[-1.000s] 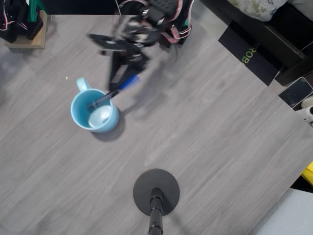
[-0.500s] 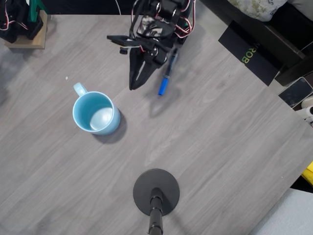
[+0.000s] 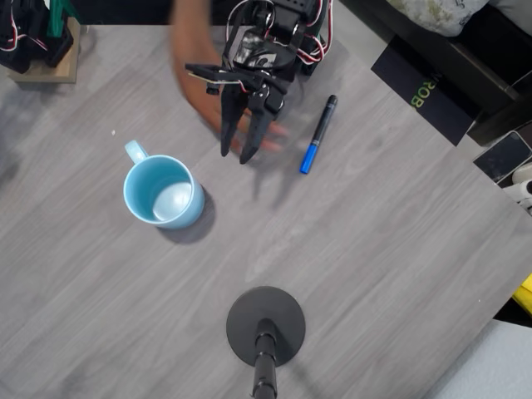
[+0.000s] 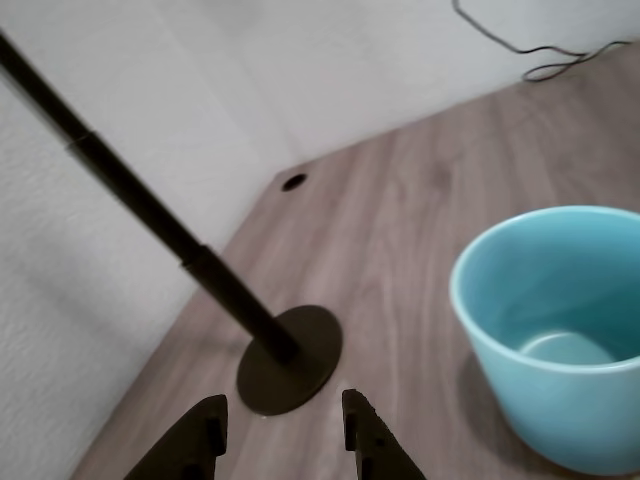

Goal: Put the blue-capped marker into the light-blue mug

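Observation:
The light-blue mug [image 3: 160, 191] stands upright on the grey wood table, handle toward the upper left, with nothing inside; the wrist view shows it [image 4: 560, 320] at the right. The blue-capped marker [image 3: 318, 133] lies flat on the table right of the arm, cap end nearer the camera stand. My gripper [image 3: 235, 155] hangs open between mug and marker, touching neither, fingers pointing down the picture. In the wrist view my gripper [image 4: 280, 440] holds nothing between its black fingers.
A person's blurred hand [image 3: 199, 79] reaches in behind the gripper. A black stand with a round base [image 3: 266, 326] sits at the table's lower middle, also in the wrist view [image 4: 290, 360]. A wooden block [image 3: 50, 62] sits at the upper left corner.
The marker left the mug's rim and now lies on the table right of the arm. The gripper drew back from the mug. A hand has come into view.

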Tool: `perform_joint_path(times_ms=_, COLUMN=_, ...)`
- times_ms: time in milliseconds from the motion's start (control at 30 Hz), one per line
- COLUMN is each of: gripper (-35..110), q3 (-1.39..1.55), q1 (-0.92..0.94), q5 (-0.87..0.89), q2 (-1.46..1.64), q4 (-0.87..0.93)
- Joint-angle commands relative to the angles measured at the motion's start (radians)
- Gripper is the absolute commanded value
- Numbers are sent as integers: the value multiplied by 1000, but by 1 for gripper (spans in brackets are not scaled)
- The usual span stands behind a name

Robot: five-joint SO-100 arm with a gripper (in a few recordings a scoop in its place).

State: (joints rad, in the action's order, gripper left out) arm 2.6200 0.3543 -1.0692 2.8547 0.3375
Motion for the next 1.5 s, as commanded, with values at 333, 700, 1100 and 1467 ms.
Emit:
perform_joint_path(times_ms=333, gripper=18, q3=61, q1=3, q5=23, q2=75, q4=-17)
perform_joint_path(times_ms=700, gripper=18, q3=51, q1=-14, q5=20, q2=156, q4=-34)
perform_joint_path(times_ms=1100, gripper=18, q3=49, q1=-17, q5=14, q2=172, q4=-60)
perform_joint_path(times_ms=1467, gripper=18, q3=54, q1=-28, q5=21, q2=256, q4=-58)
